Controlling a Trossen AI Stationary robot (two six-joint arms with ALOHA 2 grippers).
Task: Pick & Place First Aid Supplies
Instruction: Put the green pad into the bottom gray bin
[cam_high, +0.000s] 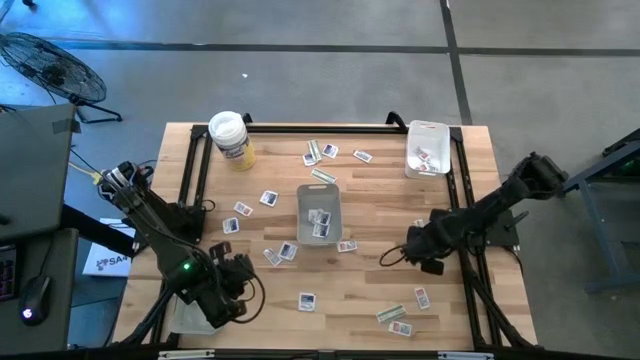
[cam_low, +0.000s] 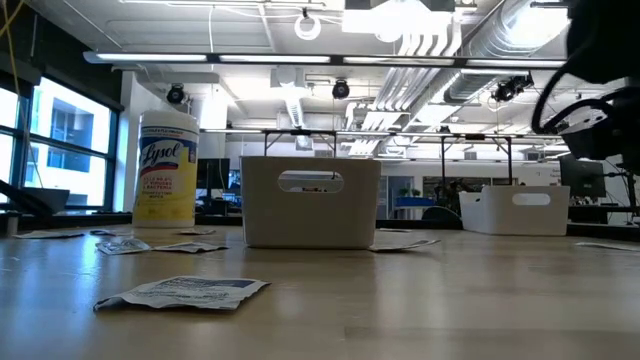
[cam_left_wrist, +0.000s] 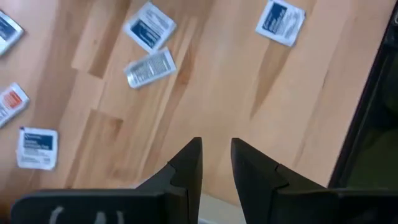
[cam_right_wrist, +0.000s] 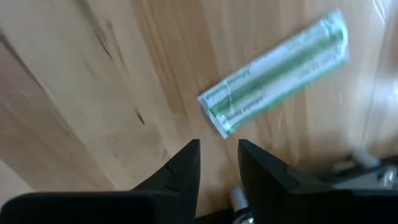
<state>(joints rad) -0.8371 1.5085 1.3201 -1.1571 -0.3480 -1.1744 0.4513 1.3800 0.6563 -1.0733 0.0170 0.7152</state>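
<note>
The right gripper (cam_right_wrist: 217, 152) hangs over bare tabletop (cam_right_wrist: 93, 93) beside a green strip (cam_right_wrist: 277, 71), jaws slightly apart. The left gripper (cam_left_wrist: 214, 152) waits near the front edge, jaws slightly apart, empty.

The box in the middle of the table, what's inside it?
The middle tray holds a few white packets, seen from above. Anything beneath them is covered. From table level its wall hides the inside.

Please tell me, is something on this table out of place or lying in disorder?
Yes. Many packets lie scattered loose over the wooden table, at different angles, while only a few sit in the middle tray and the corner tray. The tub stands upright; nothing looks spilled or damaged.
</note>
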